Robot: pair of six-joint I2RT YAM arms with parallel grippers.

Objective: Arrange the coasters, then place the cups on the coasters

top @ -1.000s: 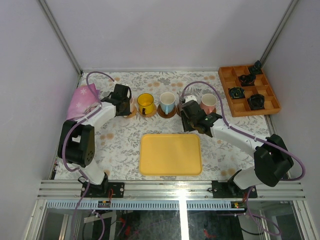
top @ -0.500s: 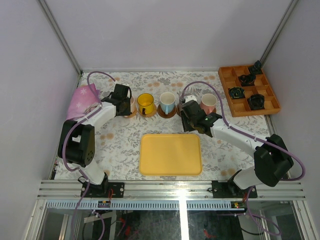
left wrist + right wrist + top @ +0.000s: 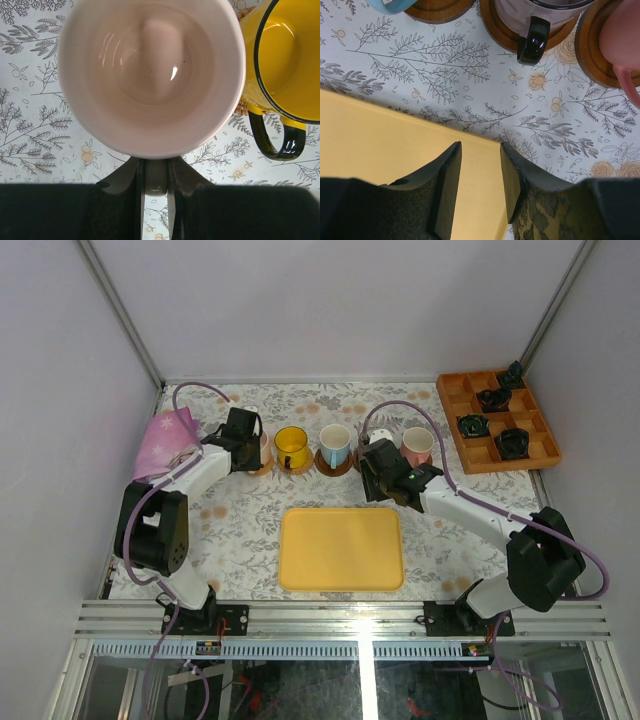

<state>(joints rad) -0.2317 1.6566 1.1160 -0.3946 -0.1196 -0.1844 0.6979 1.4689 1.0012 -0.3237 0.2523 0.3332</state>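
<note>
In the left wrist view my left gripper (image 3: 156, 172) is shut on the handle of the pale pink cup (image 3: 150, 75), which fills the frame and hides whatever lies beneath it. The yellow cup (image 3: 285, 55) stands right beside it on a coaster (image 3: 242, 107). From the top view, the left gripper (image 3: 247, 435) covers that cup, and a coaster edge (image 3: 264, 466) shows below it. My right gripper (image 3: 480, 150) is open and empty over the yellow tray's corner. Ahead of it the purple-grey cup (image 3: 532, 37), the blue cup (image 3: 390, 5) and the salmon cup (image 3: 622, 40) each stand on a coaster.
The flat yellow tray (image 3: 341, 548) lies in the middle near the arms. A wooden compartment tray (image 3: 497, 422) with small black objects sits at the back right. A pink cloth (image 3: 165, 440) lies against the left wall.
</note>
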